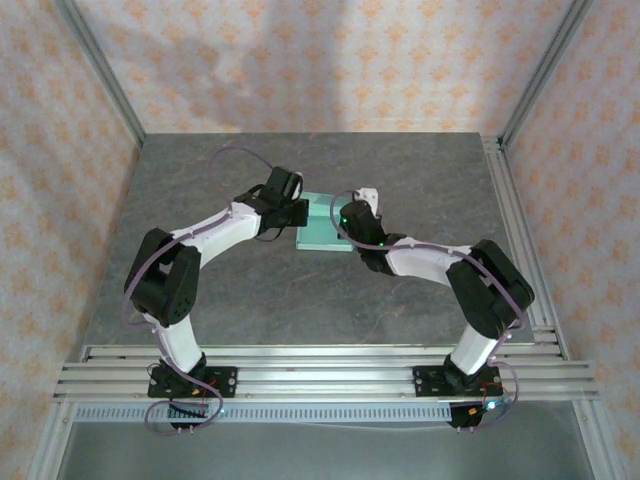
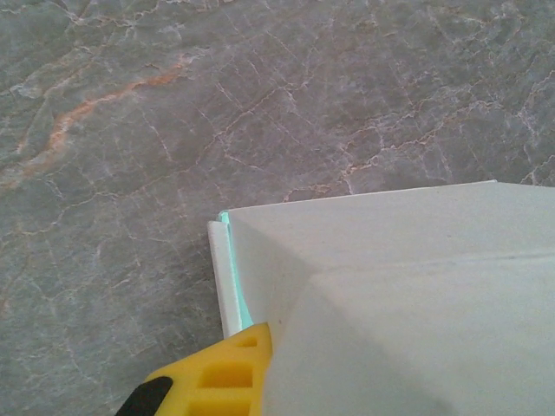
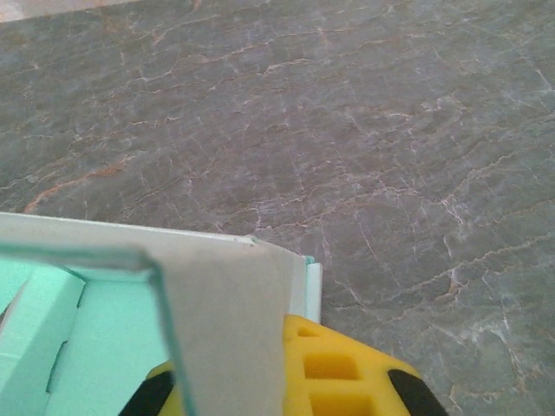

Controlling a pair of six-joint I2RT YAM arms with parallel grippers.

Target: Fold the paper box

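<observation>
The left pincer (image 1: pixel 299 218) and right pincer (image 1: pixel 343 216) are clenching opposite walls of the paper box (image 1: pixel 320 236), mid-fold; creasing those walls inward is probably coming next.

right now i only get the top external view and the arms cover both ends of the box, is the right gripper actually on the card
observer: Yes. In the right wrist view a pale flap of the paper box stands between the fingers of the right gripper, which is shut on it.
operator: and the left one
observer: In the left wrist view one yellow finger of the left gripper lies against the box's pale outer panel. The card hides the other finger.
operator: is the box closed up yet
observer: No. The right wrist view looks into its mint inside, past a thin upright wall edge.
</observation>
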